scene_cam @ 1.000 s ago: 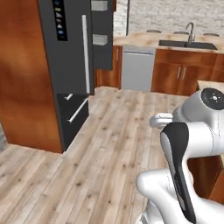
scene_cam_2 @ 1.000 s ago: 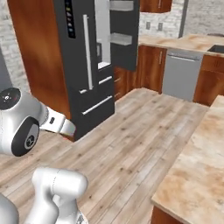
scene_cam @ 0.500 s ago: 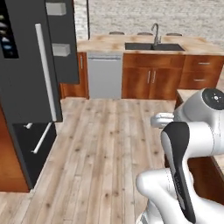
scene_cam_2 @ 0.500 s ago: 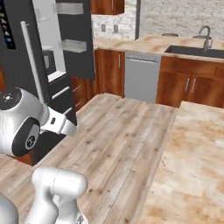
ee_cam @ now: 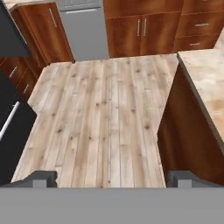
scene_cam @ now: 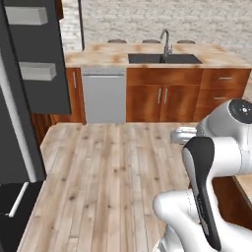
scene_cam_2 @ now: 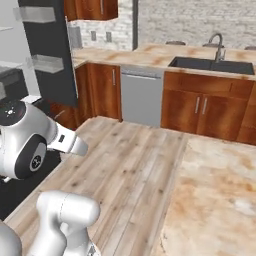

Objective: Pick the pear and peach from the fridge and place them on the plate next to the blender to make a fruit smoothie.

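The black fridge (scene_cam: 34,64) stands at the left edge of the left base view, its door swung open and pale bins on the door's inside. In the right base view the fridge (scene_cam_2: 50,75) is at the upper left, and in the hand view its dark lower front (ee_cam: 13,122) lies at the left. My gripper (ee_cam: 113,179) is open over the wooden floor, with nothing between its fingers. The pear, the peach, the plate and the blender are out of view.
A wood-fronted counter with a sink (scene_cam: 165,58) and a grey dishwasher (scene_cam: 103,96) runs along the far wall. A pale stone island counter (scene_cam_2: 215,200) lies close on the right. Bare plank floor (ee_cam: 105,118) spreads between the fridge and the island.
The whole picture has swung to the right, so the camera has moved: the fridge slid to the left edge and the sink counter came to the centre. The arm's pose and the open jaws are unchanged.
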